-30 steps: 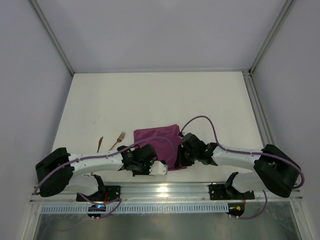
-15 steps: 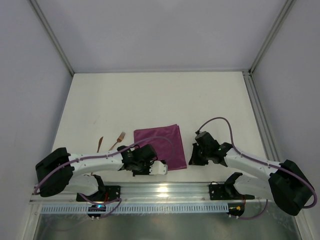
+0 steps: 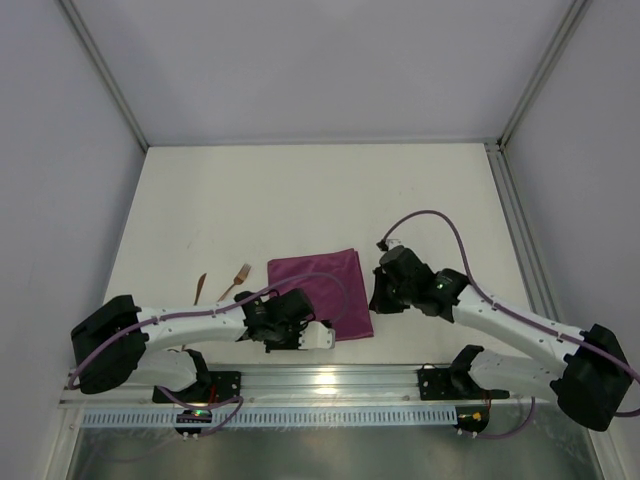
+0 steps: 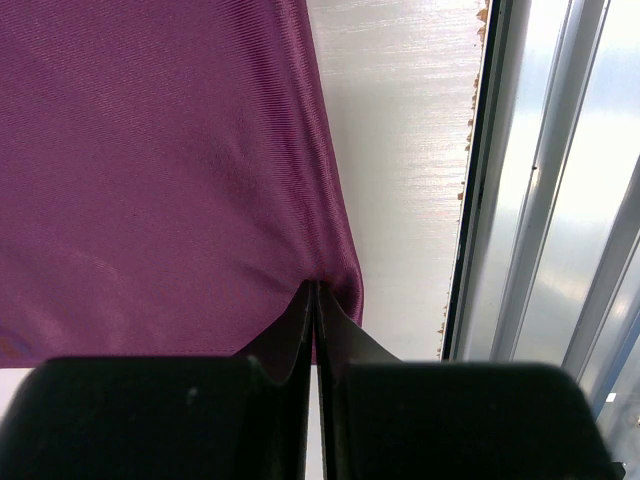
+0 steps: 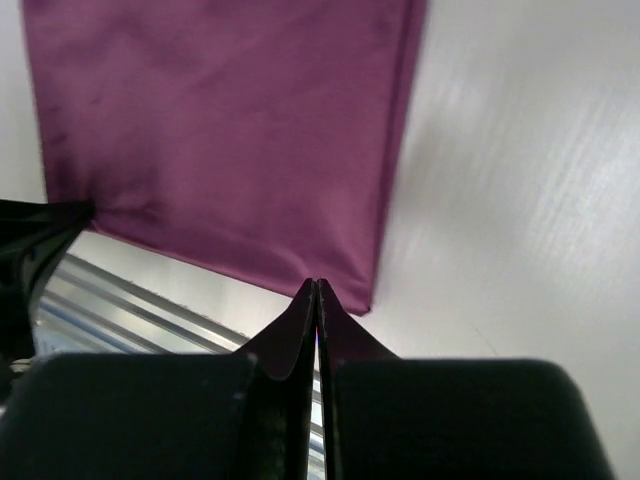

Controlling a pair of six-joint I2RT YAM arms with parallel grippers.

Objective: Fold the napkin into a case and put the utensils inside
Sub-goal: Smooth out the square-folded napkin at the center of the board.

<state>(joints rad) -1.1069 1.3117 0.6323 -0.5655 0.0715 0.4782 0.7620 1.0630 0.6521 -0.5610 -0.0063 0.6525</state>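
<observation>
Low in the top view, close to the metal rail (image 3: 330, 380), the napkin (image 3: 325, 285) lies flat on the white table (image 3: 300, 200). It is plain plum purple and looks almost square, a bit turned, with smooth edges and only soft creases. No case shape shows.

At its near left corner the left gripper (image 4: 312, 292) has its two black fingers pressed together on the cloth, which puckers at the tips. That arm lies low and long, from the lower left toward the middle, next to the rail.

By the near right corner, the right gripper (image 5: 316, 288) has its fingers together with nothing between them. It does not touch the cloth. That arm reaches in from the lower right, wrist bent down.

Left of the napkin and apart from it lie a copper fork (image 3: 238, 279) and another slim copper utensil (image 3: 200, 287).
</observation>
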